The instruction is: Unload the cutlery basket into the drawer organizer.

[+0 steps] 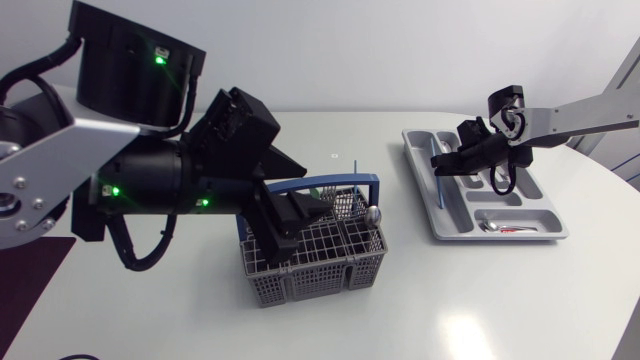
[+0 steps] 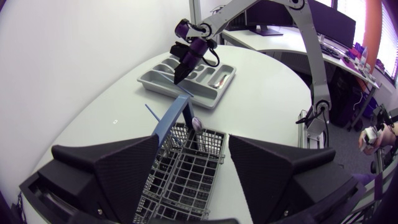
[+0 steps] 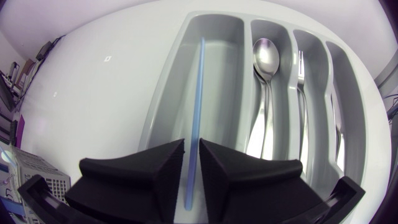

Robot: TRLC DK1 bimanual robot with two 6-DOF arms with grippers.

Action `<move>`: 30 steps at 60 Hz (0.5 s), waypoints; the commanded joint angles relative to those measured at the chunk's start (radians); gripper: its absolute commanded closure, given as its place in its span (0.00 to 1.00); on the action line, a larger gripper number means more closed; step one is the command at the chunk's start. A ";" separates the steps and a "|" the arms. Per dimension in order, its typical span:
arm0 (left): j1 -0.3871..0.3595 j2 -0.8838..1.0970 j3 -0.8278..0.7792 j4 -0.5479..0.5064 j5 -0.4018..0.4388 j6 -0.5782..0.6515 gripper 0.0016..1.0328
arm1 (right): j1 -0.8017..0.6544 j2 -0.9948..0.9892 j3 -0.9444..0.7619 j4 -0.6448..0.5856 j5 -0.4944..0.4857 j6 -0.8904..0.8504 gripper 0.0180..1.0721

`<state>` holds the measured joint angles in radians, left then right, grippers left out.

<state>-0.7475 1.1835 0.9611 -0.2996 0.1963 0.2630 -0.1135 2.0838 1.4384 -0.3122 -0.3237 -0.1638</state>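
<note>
The grey wire cutlery basket [image 1: 320, 255] with a blue handle stands at the table's middle, a round-ended utensil [image 1: 374, 212] upright in it. My left gripper [image 1: 290, 225] hangs open just over the basket [image 2: 180, 180], its wide fingers apart on either side. The grey drawer organizer [image 1: 540, 225] lies at the right. My right gripper [image 3: 191, 162] hovers low over its long compartment, fingers a narrow gap apart. A thin blue stick [image 3: 197, 93] lies along that compartment and runs between them. A spoon [image 3: 266, 56] rests in the neighbouring slot.
Forks [image 3: 305, 93] fill another slot of the organizer [image 3: 168, 81], and a red-handled piece [image 1: 515, 230] lies in its near cross compartment. A second thin blue stick [image 1: 356, 165] stands in the back of the basket.
</note>
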 commanded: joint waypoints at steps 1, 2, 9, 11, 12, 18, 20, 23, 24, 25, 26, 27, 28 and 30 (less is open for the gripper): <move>-0.009 0.002 -0.021 -0.007 -0.008 0.013 0.25 | 0.005 0.009 0.016 -0.021 0.006 0.014 0.47; -0.009 0.001 -0.021 -0.007 -0.008 0.013 0.25 | 0.006 -0.004 0.008 -0.021 0.006 0.010 0.41; -0.013 -0.002 -0.019 -0.009 -0.009 0.013 0.25 | 0.006 -0.074 -0.042 -0.015 -0.020 -0.006 0.25; -0.015 -0.004 -0.019 -0.010 -0.009 0.013 0.25 | 0.005 -0.107 -0.069 -0.010 -0.054 -0.014 0.21; -0.016 -0.004 -0.019 -0.012 -0.011 0.013 0.25 | 0.003 -0.122 -0.082 -0.008 -0.064 -0.020 0.20; -0.026 -0.005 -0.024 -0.018 -0.011 0.013 0.25 | 0.002 -0.243 -0.184 0.001 -0.161 -0.069 0.18; -0.027 -0.005 -0.025 -0.019 -0.011 0.013 0.25 | 0.002 -0.286 -0.223 0.013 -0.181 -0.082 0.18; -0.027 -0.005 -0.027 -0.022 -0.011 0.013 0.25 | 0.003 -0.353 -0.285 0.018 -0.241 -0.114 0.18; -0.027 -0.005 -0.027 -0.022 -0.011 0.013 0.25 | 0.003 -0.372 -0.302 0.018 -0.264 -0.126 0.18; -0.029 -0.005 -0.028 -0.022 -0.011 0.013 0.25 | 0.005 -0.393 -0.322 0.018 -0.285 -0.140 0.18; -0.029 -0.005 -0.028 -0.021 -0.011 0.013 0.25 | 0.006 -0.412 -0.338 0.019 -0.298 -0.149 0.19; -0.030 -0.005 -0.030 -0.022 -0.012 0.013 0.25 | 0.008 -0.427 -0.354 0.018 -0.305 -0.158 0.19; -0.033 -0.005 -0.030 -0.022 -0.014 0.013 0.25 | 0.009 -0.449 -0.372 0.018 -0.318 -0.169 0.19; -0.038 -0.004 -0.033 -0.021 -0.020 0.015 0.25 | 0.017 -0.481 -0.401 0.015 -0.351 -0.192 0.19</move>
<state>-0.7715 1.1835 0.9566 -0.3161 0.1860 0.2634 -0.1112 1.6768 1.1236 -0.3027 -0.6262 -0.2859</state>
